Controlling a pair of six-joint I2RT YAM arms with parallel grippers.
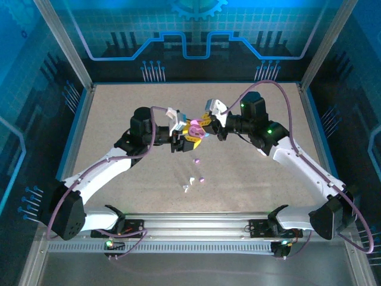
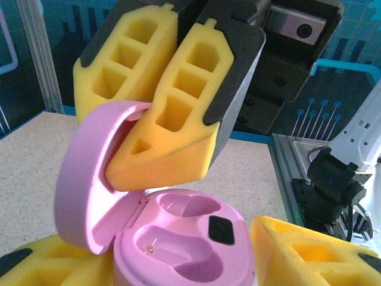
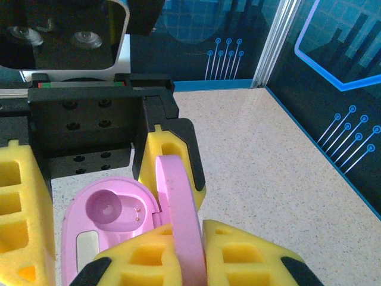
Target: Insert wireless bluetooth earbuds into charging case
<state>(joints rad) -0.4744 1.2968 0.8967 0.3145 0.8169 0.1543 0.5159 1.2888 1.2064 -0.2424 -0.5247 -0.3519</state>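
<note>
The pink charging case (image 1: 194, 130) hangs above the table's middle between both grippers. Its base (image 2: 190, 238) shows two empty wells, and its lid (image 2: 83, 179) stands open. My right gripper (image 3: 199, 256) is shut on the lid's (image 3: 178, 202) edge. The yellow fingers (image 2: 309, 250) of my left gripper (image 2: 178, 265) flank the base; the near one looks to touch it, but I cannot judge their grip. Two pink earbuds (image 1: 197, 161) (image 1: 202, 179) and two white ones (image 1: 191, 180) (image 1: 186, 188) lie loose on the table in front of the grippers.
A speckled beige tabletop (image 1: 119, 107) lies inside blue walls with aluminium posts. A rail (image 1: 196, 226) carrying both arm bases runs along the near edge. Cables loop over both arms.
</note>
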